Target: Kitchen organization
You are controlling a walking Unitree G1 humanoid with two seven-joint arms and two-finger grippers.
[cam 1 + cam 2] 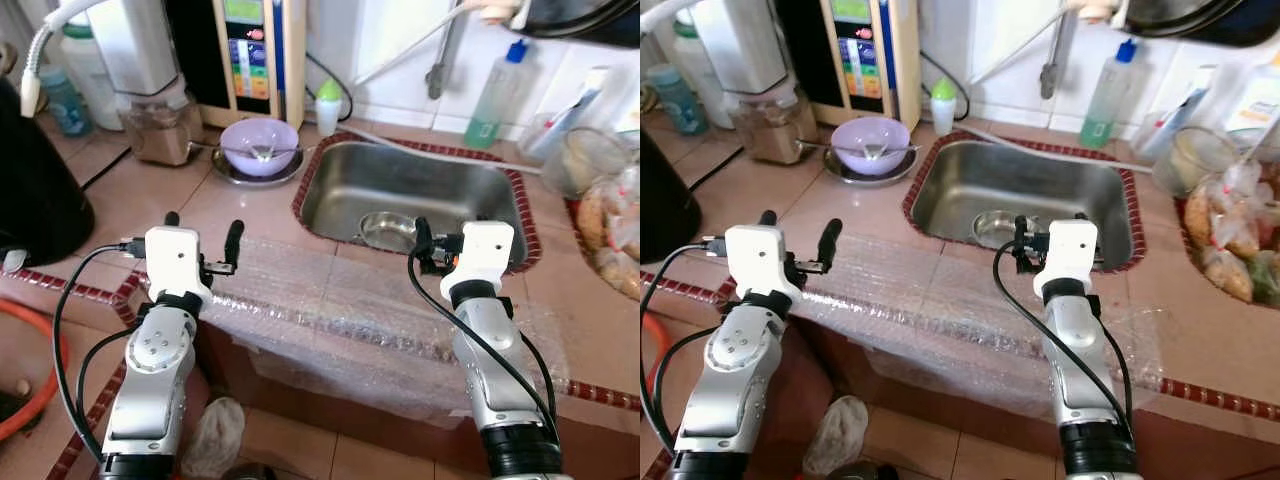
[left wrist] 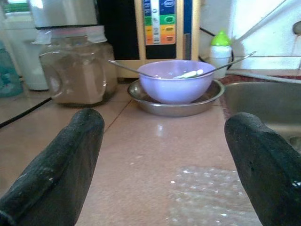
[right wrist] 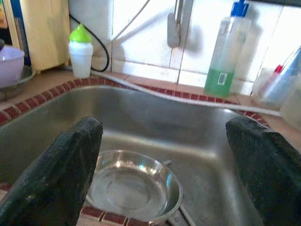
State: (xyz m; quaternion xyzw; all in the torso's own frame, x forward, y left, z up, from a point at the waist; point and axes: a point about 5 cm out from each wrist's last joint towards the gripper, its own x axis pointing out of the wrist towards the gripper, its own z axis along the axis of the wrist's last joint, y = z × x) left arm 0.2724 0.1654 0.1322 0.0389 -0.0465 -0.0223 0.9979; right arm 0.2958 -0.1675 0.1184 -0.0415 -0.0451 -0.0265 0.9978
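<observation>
Both grippers are held above the front edge of a pinkish tiled counter (image 1: pixel 150 190), over a clear sheet of bubble wrap (image 1: pixel 330 310) spread along that edge. The left gripper (image 1: pixel 203 238) is seen with its two black fingers spread wide and nothing between them; it is pointed toward a lilac plastic bowl (image 1: pixel 259 146) that sits in a shallow steel dish (image 1: pixel 230 172) with a spoon laid across it. The right gripper (image 3: pixel 164 155) is likewise spread wide and empty, aimed into the stainless steel sink (image 1: pixel 440 190), where a small round steel bowl (image 1: pixel 388 231) lies on the bottom. Beside the lilac bowl a clear jar of brown powder (image 1: pixel 158 128) is stood, and behind the sink a bottle of green liquid (image 1: pixel 495 95) is kept.

No item has yet been grasped, so the step in hand is judged to be approach and choice of a first object. A forward reach would be called for next: the right arm lowered into the sink, or the left extended to the lilac bowl, with care that the spoon is not knocked.
</observation>
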